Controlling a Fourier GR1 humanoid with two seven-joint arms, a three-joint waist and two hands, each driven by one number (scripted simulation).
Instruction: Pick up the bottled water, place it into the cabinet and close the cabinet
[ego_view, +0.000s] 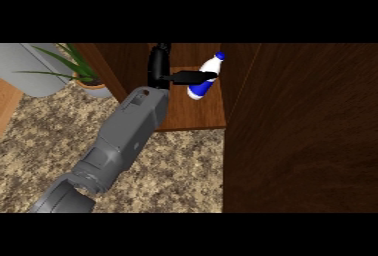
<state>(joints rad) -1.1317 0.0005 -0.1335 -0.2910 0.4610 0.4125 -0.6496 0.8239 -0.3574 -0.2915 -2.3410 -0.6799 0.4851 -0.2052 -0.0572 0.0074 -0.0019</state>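
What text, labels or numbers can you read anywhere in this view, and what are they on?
None can be read.
Bottled water: a blue band on a white body, standing inside the cabinet beside the open hand; no lettering shows on it.
Cabinet door, counter, potted plant: no writing or signs.

A speckled granite surface (44, 150) in beige and brown fills the lower left. At its far edge stands a potted plant (77, 70) with long, thin green leaves in a terracotta pot. Just left of the pot lies a large grey rounded object (33, 67). A strip of orange-brown wood (7, 102) shows at the left edge.
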